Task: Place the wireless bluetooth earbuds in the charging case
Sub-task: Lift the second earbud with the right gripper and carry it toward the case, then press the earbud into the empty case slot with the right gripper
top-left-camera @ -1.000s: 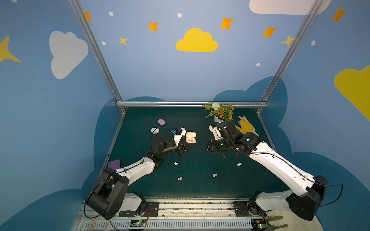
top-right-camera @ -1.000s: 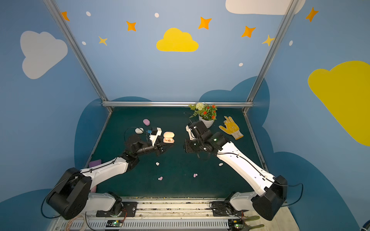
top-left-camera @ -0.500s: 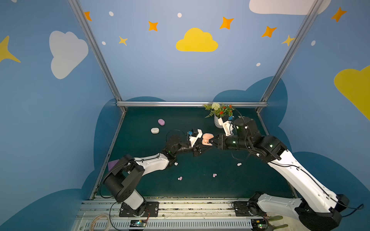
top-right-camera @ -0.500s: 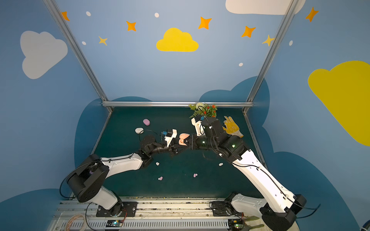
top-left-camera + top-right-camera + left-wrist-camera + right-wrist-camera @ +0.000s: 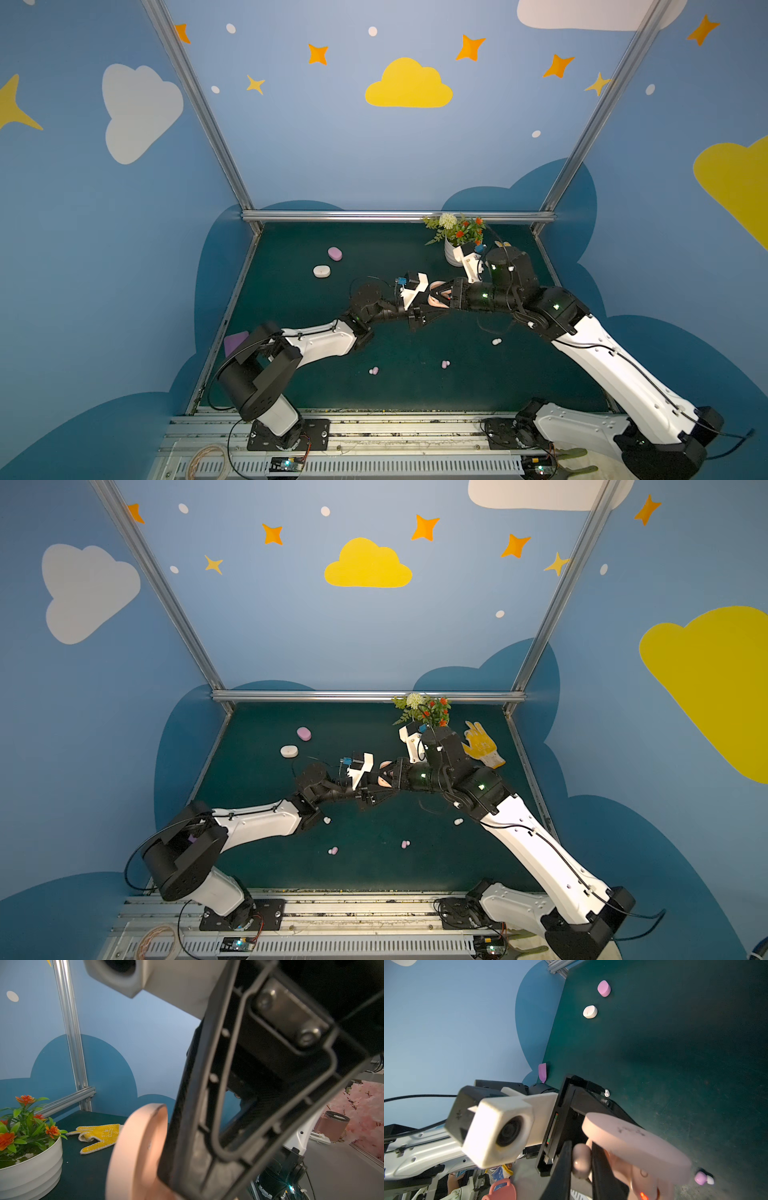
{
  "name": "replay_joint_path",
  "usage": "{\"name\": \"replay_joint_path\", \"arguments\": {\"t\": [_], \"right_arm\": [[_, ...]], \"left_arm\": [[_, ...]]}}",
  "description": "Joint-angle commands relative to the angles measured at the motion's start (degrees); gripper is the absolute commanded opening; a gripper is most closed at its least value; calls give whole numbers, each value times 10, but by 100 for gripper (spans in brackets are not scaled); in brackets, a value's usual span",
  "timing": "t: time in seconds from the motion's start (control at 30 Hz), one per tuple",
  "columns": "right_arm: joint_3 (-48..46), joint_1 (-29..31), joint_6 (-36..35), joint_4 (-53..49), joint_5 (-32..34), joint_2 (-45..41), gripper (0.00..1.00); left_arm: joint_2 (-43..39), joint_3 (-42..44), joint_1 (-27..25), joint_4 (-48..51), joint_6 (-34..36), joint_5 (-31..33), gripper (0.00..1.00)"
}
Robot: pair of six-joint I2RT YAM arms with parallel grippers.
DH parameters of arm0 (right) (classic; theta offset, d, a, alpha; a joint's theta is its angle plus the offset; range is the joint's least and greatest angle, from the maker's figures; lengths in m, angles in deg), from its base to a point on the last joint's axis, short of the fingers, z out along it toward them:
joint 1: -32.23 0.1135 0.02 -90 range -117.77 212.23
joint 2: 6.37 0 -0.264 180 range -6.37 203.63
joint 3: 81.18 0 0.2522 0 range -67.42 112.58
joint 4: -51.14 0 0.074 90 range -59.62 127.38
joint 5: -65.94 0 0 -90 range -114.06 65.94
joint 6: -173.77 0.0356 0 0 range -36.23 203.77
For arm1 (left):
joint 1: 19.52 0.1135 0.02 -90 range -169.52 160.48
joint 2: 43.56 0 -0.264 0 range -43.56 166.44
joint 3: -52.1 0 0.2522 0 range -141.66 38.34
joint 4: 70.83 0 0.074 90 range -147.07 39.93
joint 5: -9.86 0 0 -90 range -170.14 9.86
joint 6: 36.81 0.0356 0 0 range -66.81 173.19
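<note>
Pinches a tiny earbud [image 5: 581, 1164] in the right gripper [image 5: 581, 1147] above the middle of the table [image 5: 374, 270], beside the open charging case [image 5: 633, 1142] clamped in the left gripper [image 5: 430, 309]; seems light, hard, slippery, best held across its rounded body.

The left arm [image 5: 320, 343] and right arm [image 5: 611, 361] pair white shells with black joints and bases. Thin black cables [image 5: 425, 1096] loop alongside, green lights [image 5: 555, 306] glow, white camera housings [image 5: 500, 1132] cap the wrists.

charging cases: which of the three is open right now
The peach-pink case, held aloft with its lid swung open. The lilac case and white case lie shut on the table.
</note>
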Motion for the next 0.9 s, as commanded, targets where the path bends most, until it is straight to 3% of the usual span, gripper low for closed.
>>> {"name": "replay_joint_path", "arguments": {"t": [0.0,0.5,0.87], "right_arm": [[-10,-3,15,24,-15,-10,16],[-13,-3,8,-7,-3,-13,21],[-4,-4,-2,-28,11,-18,37]], "left_arm": [[-13,-11,-1,-18,8,3,4],[-30,0,-1,-15,15,11,4],[-32,-1,-1,-14,15,10,4]]}}
